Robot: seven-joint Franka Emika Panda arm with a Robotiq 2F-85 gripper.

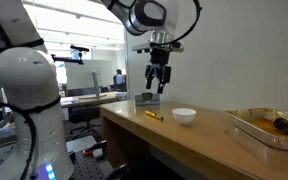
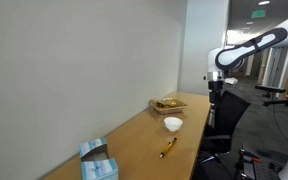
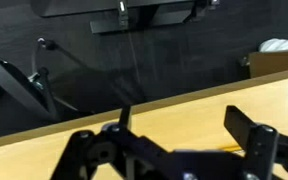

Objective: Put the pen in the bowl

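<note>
Glossy white bowl (image 1: 184, 116), crinkled foil tray (image 1: 252, 130) — smooth wooden table (image 1: 174, 136).

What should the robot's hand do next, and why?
Probably lower the gripper toward the pen. The gripper hangs well above it with its jaws open and nothing between them, and the pen lies flat a little apart from the bowl, not in it, so it has to be grasped first.

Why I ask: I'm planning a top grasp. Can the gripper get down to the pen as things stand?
Probably yes. The gripper hangs open, higher than the pen, which lies flat on the bare table apart from the bowl; nothing shows between gripper and pen.
</note>
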